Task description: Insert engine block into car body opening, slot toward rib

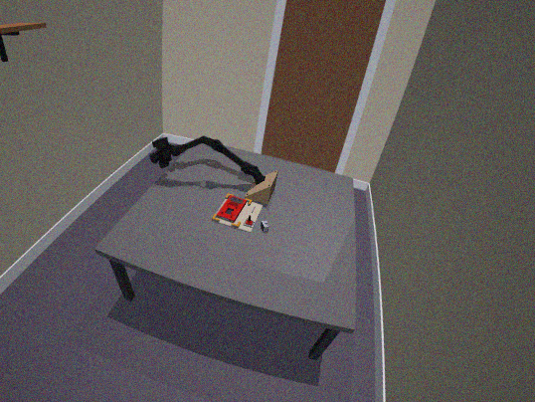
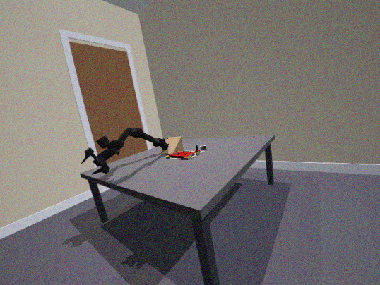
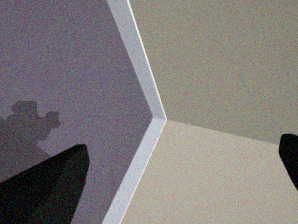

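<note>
The step in hand looks to be the approach: the block, which I take to be the small grey-and-white piece (image 1: 265, 226) (image 2: 203, 147), lies on the table (image 1: 224, 269) (image 2: 159, 183) just beside the board (image 1: 256, 210), outside the car body (image 1: 234, 203) (image 2: 181, 154). The gripper (image 1: 155, 150) (image 2: 88, 168) (image 3: 183, 142) is well apart from it, out by the table's corner, its jaws wide apart with nothing between them; the wrist view takes in only floor, skirting and wall beyond the fingertips. The next move calls for swinging the arm (image 1: 214, 144) (image 2: 135, 132) back over the board, lining the jaws up with the block and coming down around it, clear of the upright black peg (image 1: 250, 218) (image 2: 197, 147). Which way the slot faces is too small to tell, so a turn may be needed before lowering. The body is a flat, glossy-looking red slab with dark cut-outs, between yellow corner pieces on the thin, cream, rectangular board. The wedge (image 1: 266, 191) (image 2: 174, 144) behind is tan, like plain wood, with sharp sloping edges. The arm is matt black and angular, the tabletop smooth grey.
</note>
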